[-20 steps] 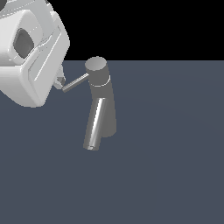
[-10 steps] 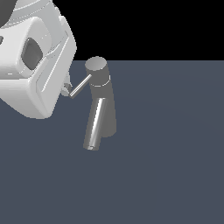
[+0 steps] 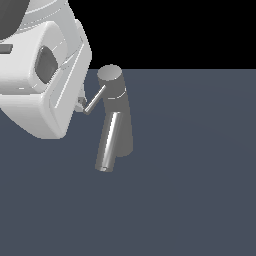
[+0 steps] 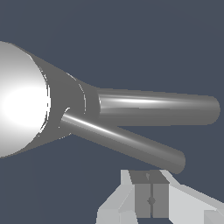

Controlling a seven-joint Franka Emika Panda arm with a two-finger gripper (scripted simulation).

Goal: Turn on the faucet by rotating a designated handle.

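The grey faucet (image 3: 118,125) stands upright in the exterior view, its shiny slanted spout (image 3: 107,145) pointing down toward the viewer. The thin handle (image 3: 95,100) juts from the cylindrical cap toward the exterior view's left. My white gripper (image 3: 80,104) sits at the handle's tip, apparently touching it from the left. In the wrist view the faucet (image 4: 26,109) is seen from above its cap, with the handle (image 4: 122,140) and the thicker spout (image 4: 157,107) spreading from it. The gripper (image 4: 151,194) is shut with nothing between its fingers, right beside the handle's end.
A flat dark blue-grey floor (image 3: 190,190) surrounds the faucet. The bulky white hand and wrist (image 3: 45,80) fill the upper part of the exterior view's left.
The gripper has pushed toward the exterior view's right. The handle's tip has swung right and down with it, closer to the spout.
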